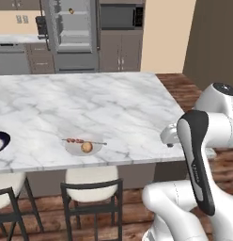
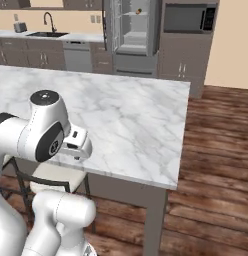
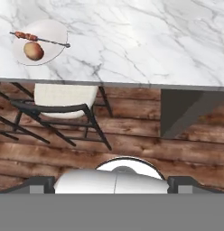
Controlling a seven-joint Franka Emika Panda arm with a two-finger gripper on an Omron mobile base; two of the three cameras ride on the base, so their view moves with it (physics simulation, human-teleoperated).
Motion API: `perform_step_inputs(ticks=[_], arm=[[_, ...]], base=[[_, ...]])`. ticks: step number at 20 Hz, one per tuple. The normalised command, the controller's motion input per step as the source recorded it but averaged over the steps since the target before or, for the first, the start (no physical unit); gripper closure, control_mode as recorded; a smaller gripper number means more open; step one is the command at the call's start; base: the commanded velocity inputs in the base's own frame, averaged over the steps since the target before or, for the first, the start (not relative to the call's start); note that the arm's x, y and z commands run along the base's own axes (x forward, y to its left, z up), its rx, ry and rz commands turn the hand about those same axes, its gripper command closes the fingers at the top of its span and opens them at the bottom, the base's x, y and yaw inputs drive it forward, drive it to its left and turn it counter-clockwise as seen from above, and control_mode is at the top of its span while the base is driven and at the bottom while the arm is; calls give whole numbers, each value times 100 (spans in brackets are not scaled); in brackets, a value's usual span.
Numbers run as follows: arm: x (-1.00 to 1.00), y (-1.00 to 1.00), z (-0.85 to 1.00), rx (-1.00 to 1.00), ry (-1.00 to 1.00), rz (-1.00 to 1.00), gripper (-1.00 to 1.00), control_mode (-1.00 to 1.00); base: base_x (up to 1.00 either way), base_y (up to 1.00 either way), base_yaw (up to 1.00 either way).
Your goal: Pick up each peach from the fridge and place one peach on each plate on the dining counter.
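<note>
One peach [image 1: 87, 147] [image 3: 34, 50] lies on a pale round plate [image 1: 71, 147] [image 3: 54, 28] near the front edge of the dining counter [image 1: 113, 108] [image 2: 136, 120]. A black plate [image 1: 2, 140] is cut off by the left border. Far back, the fridge [image 1: 73, 33] [image 2: 132, 30] stands open with a second peach [image 1: 71, 11] [image 2: 139, 11] on an upper shelf. My gripper [image 1: 168, 137] [image 2: 79, 145] [image 3: 111, 184] hovers by the counter's front right edge, right of the pale plate. It is open, with nothing between its fingers.
A thin skewer [image 1: 83, 140] [image 3: 39, 38] with dark pieces lies across the pale plate beside the peach. Dark-framed stools [image 1: 91, 186] [image 3: 64, 97] stand under the counter's front edge on the wooden floor. A microwave [image 1: 120, 16] and cabinets flank the fridge.
</note>
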Motion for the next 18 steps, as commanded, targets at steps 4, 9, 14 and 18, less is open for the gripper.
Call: perform_step_inputs(ticks=[4, 9, 14, 18], arm=[[0, 0, 0, 0, 0, 0, -100, 100], [0, 0, 0, 0, 0, 0, -100, 100], [0, 0, 0, 0, 0, 0, -100, 100], [0, 0, 0, 0, 0, 0, -100, 100]], base=[[-4, -100, 0], [11, -100, 0], [58, -100, 8], [88, -100, 20]])
